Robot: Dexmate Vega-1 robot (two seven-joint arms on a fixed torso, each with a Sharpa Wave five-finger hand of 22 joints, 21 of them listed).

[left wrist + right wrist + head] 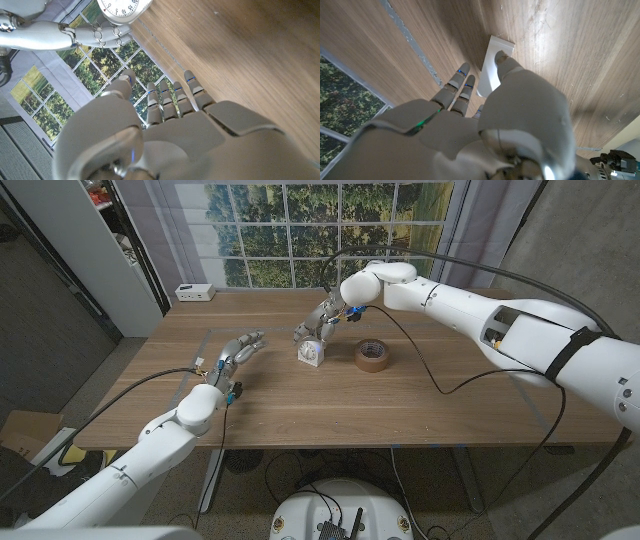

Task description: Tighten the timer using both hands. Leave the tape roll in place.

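Note:
The white timer (311,353) stands on the wooden table (300,415) near its middle. Its dial (122,9) faces my left hand. My right hand (325,320) comes down on it from behind and holds it, thumb (502,61) on the white casing (492,67), fingers (90,35) along its other side. My left hand (238,352) hovers to the timer's left with a gap between them, its fingers (167,97) stretched out, apart, and holding nothing. The brown tape roll (373,355) lies flat just right of the timer, untouched.
A small white box (195,292) sits at the table's far left corner. Black cables run from both arms across the tabletop. A window backdrop stands behind the table's far edge.

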